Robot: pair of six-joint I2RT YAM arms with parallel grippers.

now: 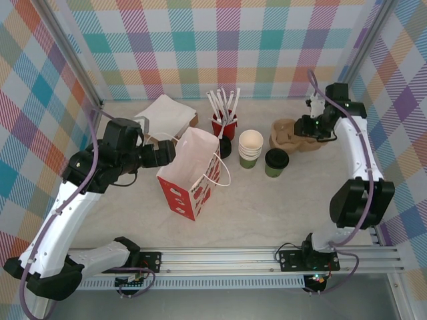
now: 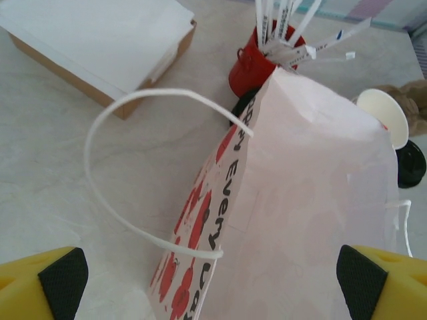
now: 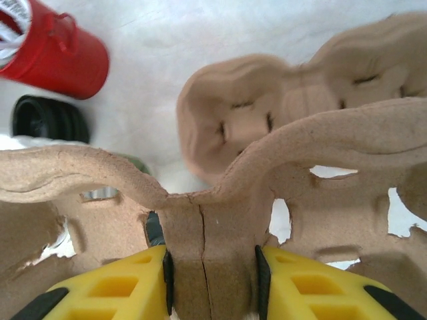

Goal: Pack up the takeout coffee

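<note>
Tabletop (image 1: 267, 213) of pale marble pattern, ringed by pastel plaid walls, seen from the top camera. At far left the left gripper (image 1: 167, 154) hangs just beside the upper rim of the red-and-white paper bag (image 1: 193, 177). In the left wrist view the left gripper's (image 2: 213, 280) yellow fingers (image 2: 40, 283) stand spread wide at the frame's lower corners, with nothing held and the bag (image 2: 313, 200) lying between them. Behind the gripper sits a flat cardboard box (image 1: 167, 115) topped in white (image 2: 100, 40). The bag stands upright with its mouth open, and one white loop handle (image 2: 120, 167) arcs out to the side.

Right of the bag's far corner is a red cup of white sticks (image 1: 225, 122) (image 2: 257, 63), with a stack of black lids (image 1: 225, 147) just in front of it. Next comes the takeout coffee. A stack of green paper cups (image 1: 251, 149) with a cream rim (image 2: 383, 113) stands near the table's middle, outside the bag. A green cup with a black lid (image 1: 276, 162) stands just beside the stack, to its right and nearer the arms.

Farther right lies a brown pulp cup carrier (image 1: 292, 137). The right gripper (image 1: 312, 127) is at its right edge. In the right wrist view the right gripper (image 3: 210, 273) is closed narrow on the carrier's central ridge (image 3: 207, 233), with black pads pressed to both sides. More brown moulded pulp (image 3: 267, 113) shows beyond the ridge.
</note>
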